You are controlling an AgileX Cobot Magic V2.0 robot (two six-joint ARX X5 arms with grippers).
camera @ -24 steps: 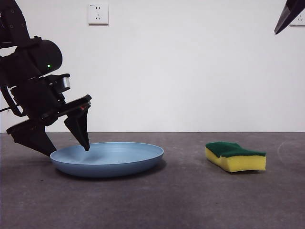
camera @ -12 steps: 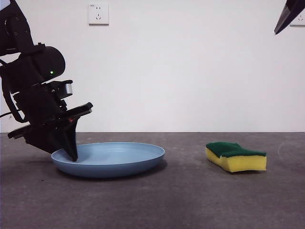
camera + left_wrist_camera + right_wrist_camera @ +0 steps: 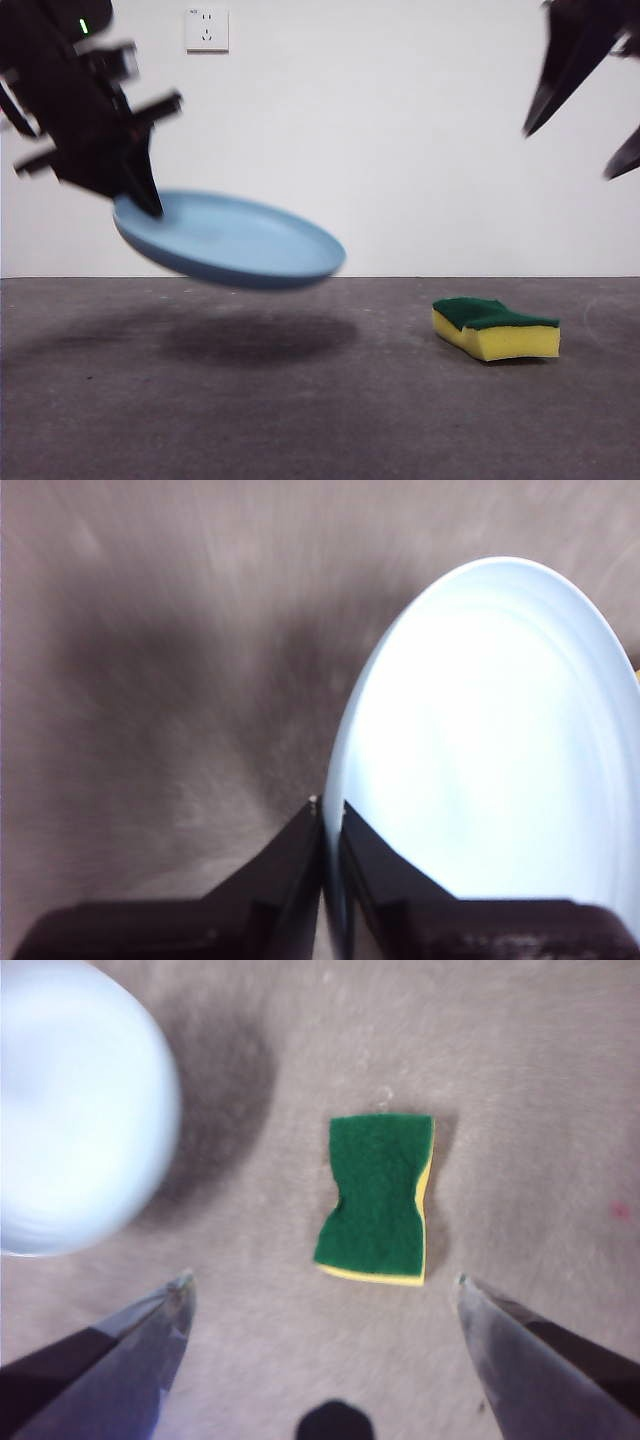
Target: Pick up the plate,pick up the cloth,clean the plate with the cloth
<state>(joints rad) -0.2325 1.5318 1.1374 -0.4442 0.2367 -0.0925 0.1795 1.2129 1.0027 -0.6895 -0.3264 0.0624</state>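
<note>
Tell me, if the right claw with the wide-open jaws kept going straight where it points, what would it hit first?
Most likely the sponge: it lies on the table between the right gripper's open jaws, nothing between them, though depth is unclear.

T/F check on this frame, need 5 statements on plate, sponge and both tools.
1. The left tool is shut on the plate's rim. True.
2. The plate rests on the table. False: it hangs in the air, tilted, with its shadow on the table below.
3. The right tool holds the sponge. False: it is open and above the sponge, which lies on the table untouched.
4. The sponge lies green side up. True.
5. The sponge sits inside the plate. False: it lies on the table, apart from the plate.
</note>
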